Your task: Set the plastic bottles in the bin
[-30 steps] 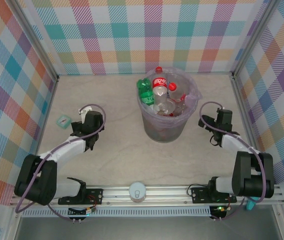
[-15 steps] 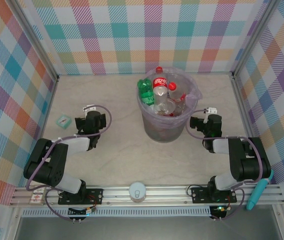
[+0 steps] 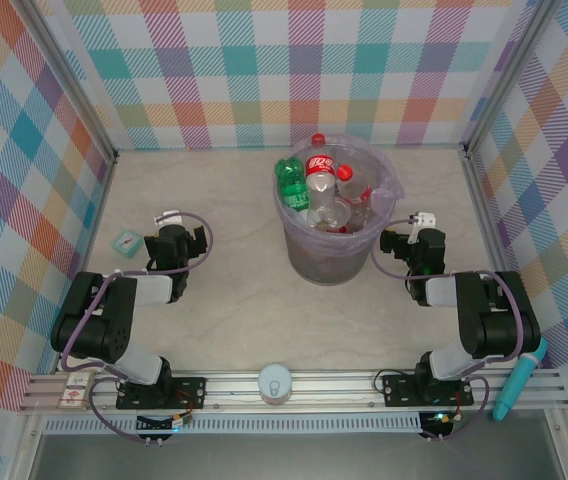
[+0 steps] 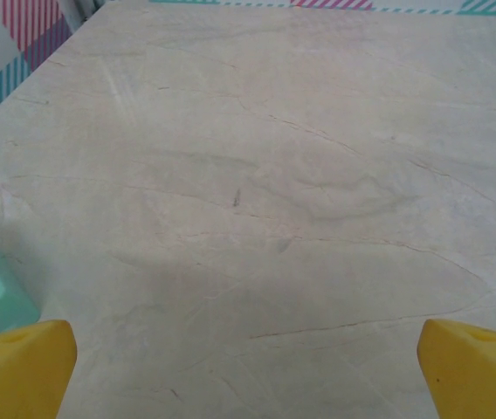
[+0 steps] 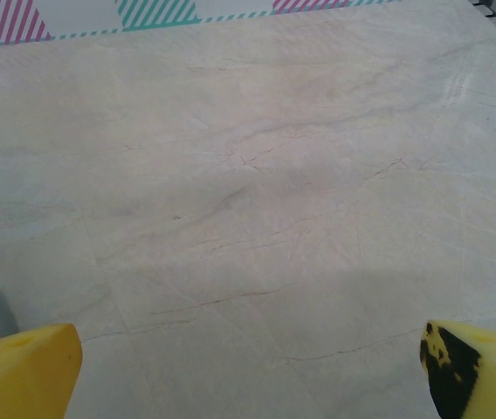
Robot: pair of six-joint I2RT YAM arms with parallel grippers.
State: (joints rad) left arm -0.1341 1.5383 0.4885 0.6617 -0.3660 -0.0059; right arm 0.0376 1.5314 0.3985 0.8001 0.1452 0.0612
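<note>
— What changed?
— Both arms have shifted slightly, one on each side of the bin [image 3: 330, 262]. The left gripper [image 4: 246, 371] and right gripper [image 5: 248, 367] are spread wide.
— And the bottles [image 3: 320, 180]?
— Piled inside the bin. The writing on the red label is too small to read.

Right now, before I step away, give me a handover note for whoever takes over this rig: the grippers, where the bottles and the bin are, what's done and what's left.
Left gripper: open, empty, over bare tabletop, with the small teal square clock just to its left.
Right gripper: open, empty, over the tabletop to the right of the bin.
Bin: the round grey bucket with a lavender bag liner stands upright mid-table, between the arms.
Clear red-capped plastic bottles and a green bottle: piled inside the bin, up to its rim.
Done: every bottle I can see is in the bin.
Left: probably nothing. Leave the clock.
</note>
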